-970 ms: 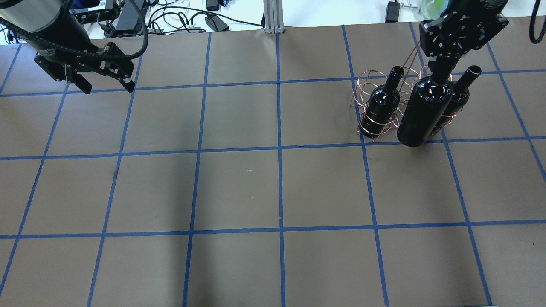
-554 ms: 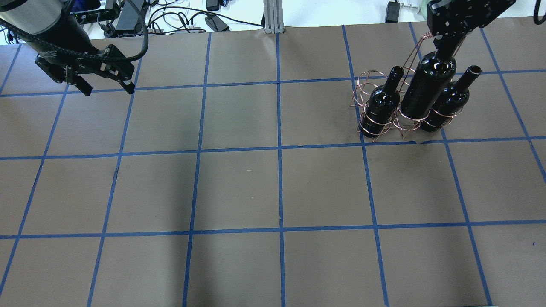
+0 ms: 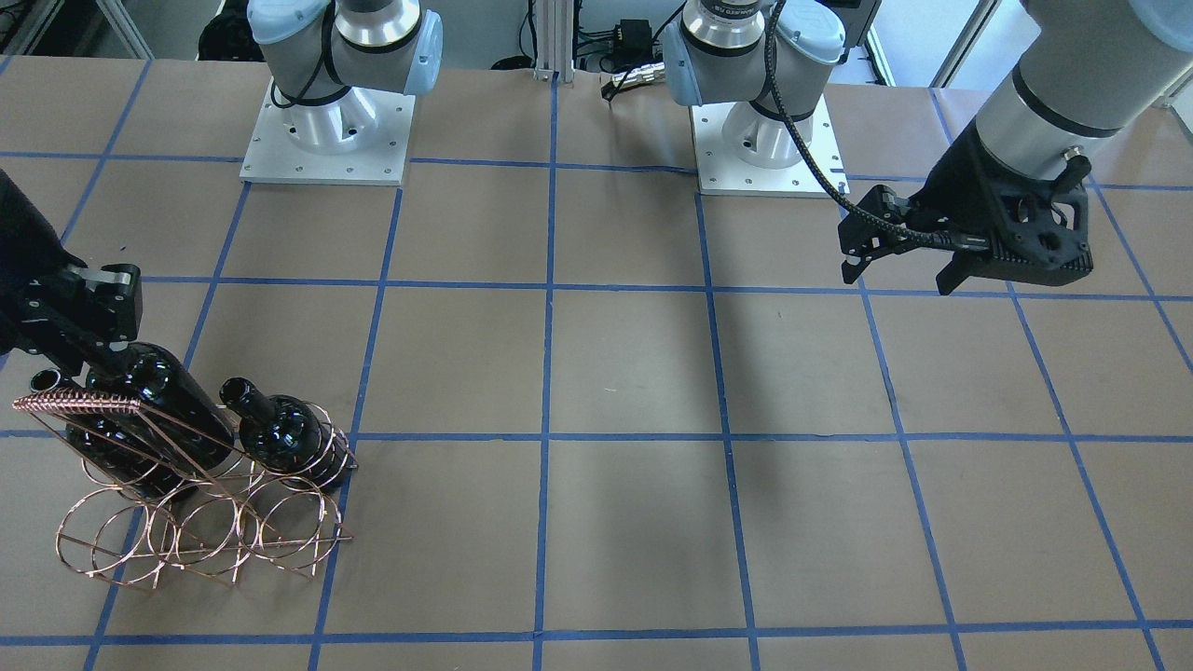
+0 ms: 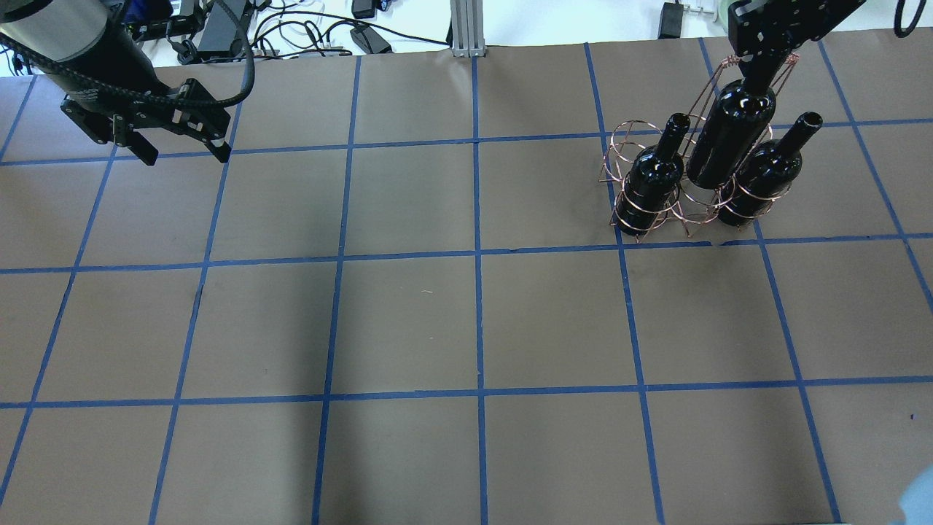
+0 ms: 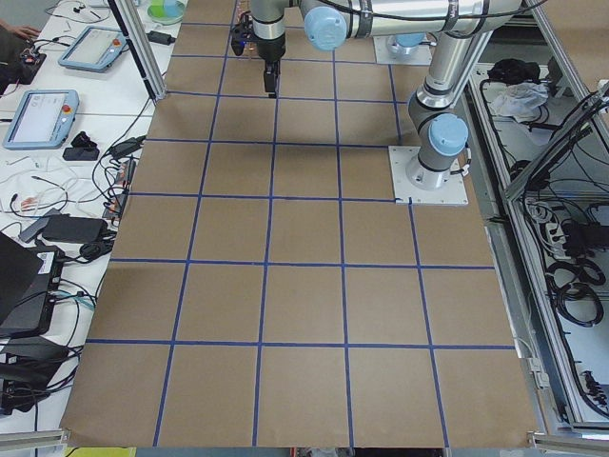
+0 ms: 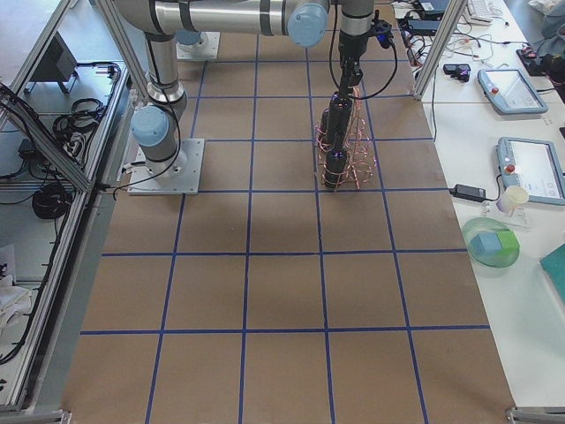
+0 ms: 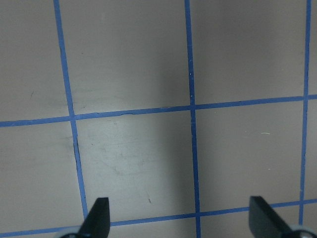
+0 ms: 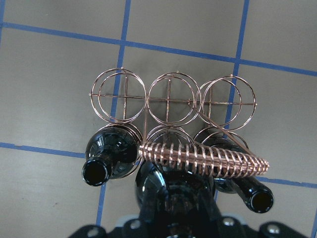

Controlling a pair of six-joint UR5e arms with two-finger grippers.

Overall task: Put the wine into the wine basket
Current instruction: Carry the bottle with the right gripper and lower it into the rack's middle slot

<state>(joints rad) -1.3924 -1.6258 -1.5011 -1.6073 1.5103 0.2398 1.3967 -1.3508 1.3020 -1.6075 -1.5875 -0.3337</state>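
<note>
The wine basket [image 4: 628, 143] is a copper wire rack at the table's far right, also seen in the front-facing view as the wine basket [image 3: 196, 531]. Two black bottles stand in its nearer row: one [image 4: 651, 179] and another [image 4: 764, 175]. Between them a third wine bottle [image 4: 729, 138] hangs just above the middle ring, with my right gripper [image 4: 759, 67] shut on its neck. The right wrist view looks down on this bottle [image 8: 173, 198] under the coiled handle [image 8: 203, 158]. My left gripper [image 4: 186, 154] hangs open and empty at the far left.
The three rings of the basket's farther row [image 8: 168, 99] hold nothing. Cables and adapters [image 4: 291, 33] lie beyond the table's far edge. Brown table paper with blue tape lines [image 4: 477, 262] covers the rest.
My right gripper has moved away from the camera with the bottle, from hanging in front of the basket to hanging just above the middle ring. The left gripper barely shifted.
</note>
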